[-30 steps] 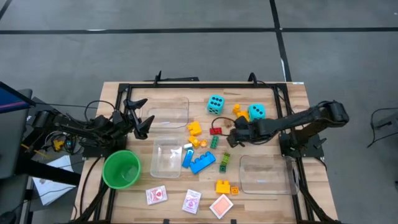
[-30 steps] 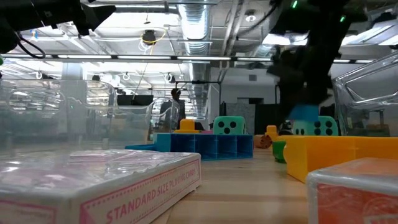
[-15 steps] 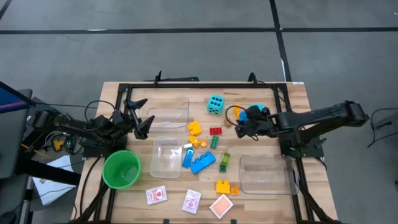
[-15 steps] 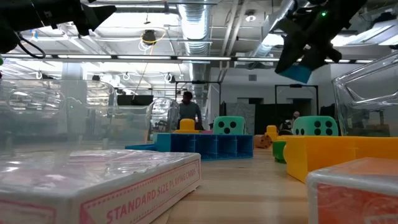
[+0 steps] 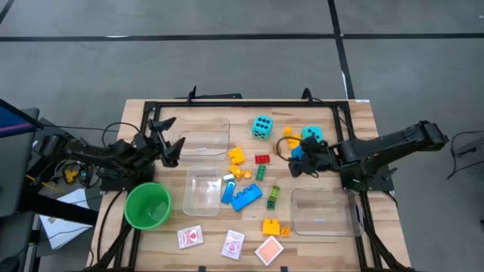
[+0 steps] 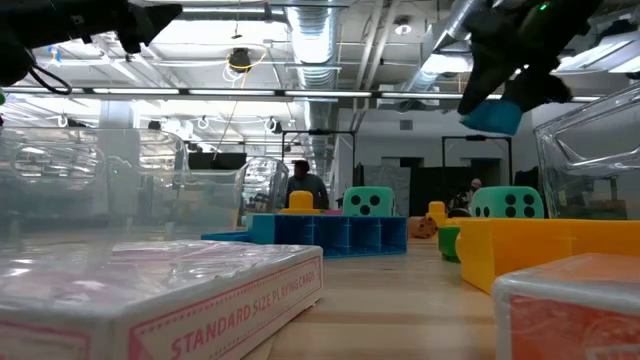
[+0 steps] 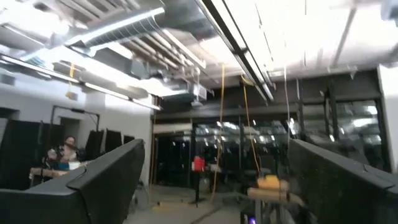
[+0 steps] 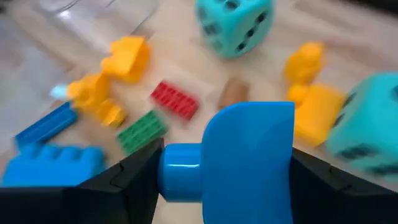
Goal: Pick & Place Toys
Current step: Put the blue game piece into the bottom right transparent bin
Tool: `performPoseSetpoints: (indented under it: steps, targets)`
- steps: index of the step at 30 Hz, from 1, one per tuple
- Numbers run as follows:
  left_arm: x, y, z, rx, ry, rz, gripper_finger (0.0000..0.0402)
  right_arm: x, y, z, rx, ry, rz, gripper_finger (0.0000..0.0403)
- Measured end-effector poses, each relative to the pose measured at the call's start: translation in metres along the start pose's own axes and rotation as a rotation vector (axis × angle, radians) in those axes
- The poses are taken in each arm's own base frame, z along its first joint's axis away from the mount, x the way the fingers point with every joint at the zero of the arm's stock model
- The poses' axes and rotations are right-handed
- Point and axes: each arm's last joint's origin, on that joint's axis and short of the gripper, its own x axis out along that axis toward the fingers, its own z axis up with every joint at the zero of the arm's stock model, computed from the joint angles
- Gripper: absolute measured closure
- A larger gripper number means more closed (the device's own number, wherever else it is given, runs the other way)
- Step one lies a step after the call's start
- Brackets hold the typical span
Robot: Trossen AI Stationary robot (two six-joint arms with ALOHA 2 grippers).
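Above table, between right tool (image 8: 224, 165) fingers | blue brick (image 8: 245, 158) clamped | left tool (image 5: 165, 145) wide

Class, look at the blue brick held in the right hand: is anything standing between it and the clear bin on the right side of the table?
Nothing visible does. The right hand holds the blue brick in the air, above the table; the clear bin lies open, with bare wood between.
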Motion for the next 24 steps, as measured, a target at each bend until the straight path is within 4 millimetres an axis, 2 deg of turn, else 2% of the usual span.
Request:
performPoseSetpoints:
  steps: [7,15,18,24]
  targets:
    - [0.002,0.010,0.010,-0.029,-0.114,0.077,0.0009,-0.024,0.020,-0.034,0.030,0.160,0.194,0.0146]
    - [0.003,0.020,0.015,-0.011,-0.184,0.159,0.0009,-0.076,0.037,-0.061,0.103,0.263,0.392,0.0146]
    - [0.004,0.023,0.017,-0.009,-0.207,0.180,0.0009,-0.085,0.036,-0.075,0.151,0.307,0.377,0.0147]
    - [0.004,0.026,0.020,-0.007,-0.246,0.186,0.0009,-0.091,0.024,-0.112,0.266,0.413,0.173,0.0147]
